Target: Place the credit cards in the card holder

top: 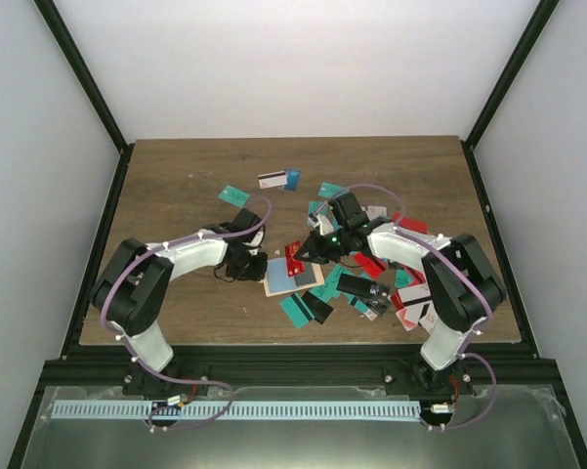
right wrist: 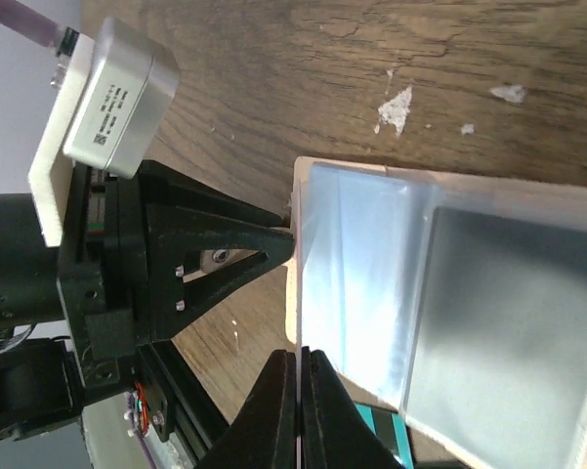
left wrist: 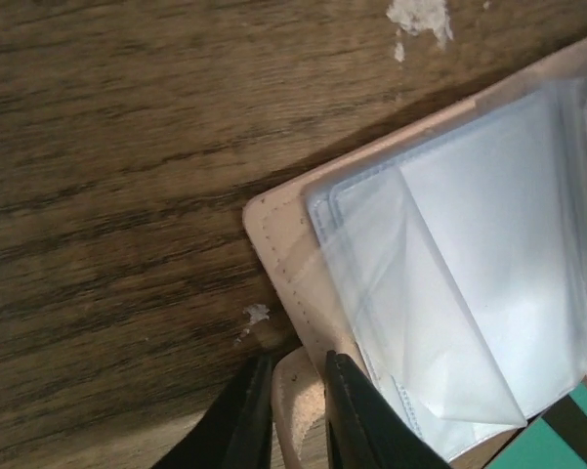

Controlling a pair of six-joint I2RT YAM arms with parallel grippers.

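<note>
- Jaws of the left gripper are closing on the tan snap tab at the left edge of the card holder.
- Card holder lies open on the table between the two grippers, with its clear sleeves facing up.
- Right gripper: jaws together on a red card above the sleeves.
- Cards are scattered, mostly right of the holder.
- Judged step: steadying the holder and bringing a red card to load into it.
- Next move calls for the right gripper to lower the red card it holds and aim it at a sleeve mouth.
</note>
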